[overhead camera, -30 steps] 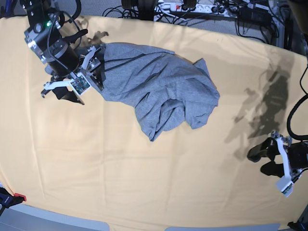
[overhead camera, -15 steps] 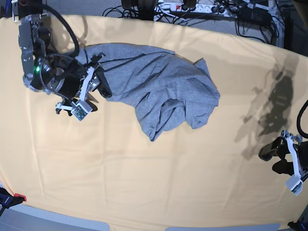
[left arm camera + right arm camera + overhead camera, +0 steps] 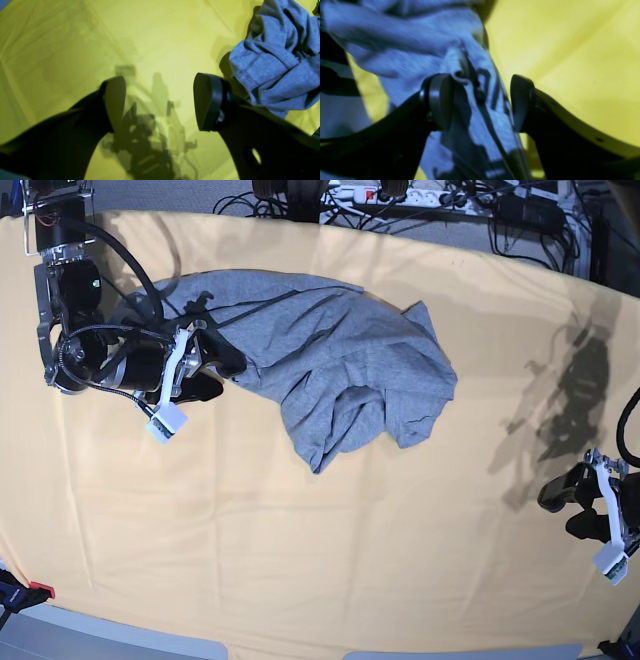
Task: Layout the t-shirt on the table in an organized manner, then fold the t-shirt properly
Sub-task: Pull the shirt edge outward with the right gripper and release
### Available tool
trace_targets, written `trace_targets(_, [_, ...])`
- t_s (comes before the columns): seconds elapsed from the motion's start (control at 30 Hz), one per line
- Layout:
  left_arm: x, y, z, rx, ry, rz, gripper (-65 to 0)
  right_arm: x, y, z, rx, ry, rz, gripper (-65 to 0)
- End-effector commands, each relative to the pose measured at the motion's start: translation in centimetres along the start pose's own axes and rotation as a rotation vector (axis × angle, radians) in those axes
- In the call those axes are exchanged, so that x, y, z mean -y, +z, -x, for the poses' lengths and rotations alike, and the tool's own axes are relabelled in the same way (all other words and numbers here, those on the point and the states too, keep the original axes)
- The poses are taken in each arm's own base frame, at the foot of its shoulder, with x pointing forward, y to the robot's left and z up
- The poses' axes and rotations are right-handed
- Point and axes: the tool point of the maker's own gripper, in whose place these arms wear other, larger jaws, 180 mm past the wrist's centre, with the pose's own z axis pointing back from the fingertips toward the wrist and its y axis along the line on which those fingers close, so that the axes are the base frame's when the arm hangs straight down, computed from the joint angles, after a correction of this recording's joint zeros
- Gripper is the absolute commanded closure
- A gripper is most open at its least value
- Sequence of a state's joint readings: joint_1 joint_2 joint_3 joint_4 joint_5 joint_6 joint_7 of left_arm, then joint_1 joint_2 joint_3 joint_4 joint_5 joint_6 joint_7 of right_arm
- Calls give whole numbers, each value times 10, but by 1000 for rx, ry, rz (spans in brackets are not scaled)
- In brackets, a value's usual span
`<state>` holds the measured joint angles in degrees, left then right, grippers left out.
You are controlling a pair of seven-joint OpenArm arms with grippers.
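Both sets of black jaws stand wide apart, neither clamped on anything. Those of the right gripper [image 3: 477, 100] sit at the edge of the heather-grey, wrinkled cotton t-shirt [image 3: 330, 370]; in the right wrist view a fold of grey cloth lies in the gap between them, and the blur leaves it unclear whether either pad touches the fabric. In the base view this gripper [image 3: 215, 370] lies low beside the shirt's left edge, its arm curling back toward the upper left corner.

The t-shirt lies crumpled in a loose heap on the upper middle of the large worktop [image 3: 330, 560] covered in pale yellow-orange cloth with faint creases, bunched and folded over itself toward its lower right.

The left gripper [image 3: 575, 510] hovers well apart from the shirt, near the worktop's right edge. In the left wrist view its jaws [image 3: 160, 102] frame bare yellow cloth and their own shadow, with a rumpled part of the t-shirt [image 3: 280, 55] at the upper right.
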<state>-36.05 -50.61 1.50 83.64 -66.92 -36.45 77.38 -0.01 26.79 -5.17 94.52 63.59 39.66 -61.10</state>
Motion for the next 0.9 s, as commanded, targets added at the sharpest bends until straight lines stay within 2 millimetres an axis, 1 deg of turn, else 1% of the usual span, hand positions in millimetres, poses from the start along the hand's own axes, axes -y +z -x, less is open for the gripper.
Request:
trace_targets(0.0, [-7, 14, -15, 46, -19, -30, -432, -2, 6, -17, 55, 19, -16, -375])
trace_targets(0.1, [-7, 14, -15, 46, -19, -30, -432, -5, 7, -21, 73, 10, -34, -370])
trace_targets(0.13, [-7, 14, -16, 46, -19, -30, -432, -5, 6, -21, 73, 9, -35, -352])
trace_targets(0.2, [-7, 14, -15, 46, -19, -29, -432, -6, 6, -20, 74, 8, -37, -292])
trace_targets(0.3, [-7, 14, -15, 46, -19, -30, -432, -7, 5, -20, 72, 7, -39, -172])
trace_targets(0.33, [-7, 14, -15, 46, -19, -29, -432, -7, 5, -20, 72, 7, -39, -148])
trace_targets(0.43, [-7, 14, -15, 46, -19, -30, -432, -7, 5, -20, 72, 7, -39, -142])
trace_targets(0.47, [-7, 14, -16, 46, -19, -30, -432, -7, 5, -20, 73, 7, -39, -124])
trace_targets(0.5, [-7, 14, -16, 47, -19, -29, -432, -7, 5, -20, 73, 8, -39, -84])
trace_targets(0.53, [-7, 14, -16, 46, -19, -30, -432, -7, 5, -20, 73, 8, -39, -29])
trace_targets(0.57, [-7, 14, -15, 47, -19, -30, -432, -6, 6, -22, 78, 10, -38, 0])
trace_targets(0.67, [-7, 14, -16, 46, -19, -30, -432, -2, 8, -34, 109, 27, -25, 0])
trace_targets(0.73, [-7, 14, -15, 46, -19, -30, -432, 5, 14, -46, 134, 45, -4, 0])
trace_targets(0.8, [-7, 14, -15, 44, -19, -32, -432, 16, 26, -62, 177, 59, 37, 0])
trace_targets(0.87, [-10, 14, -13, 32, -21, -46, -432, 32, 46, -80, 238, 67, 98, 0])
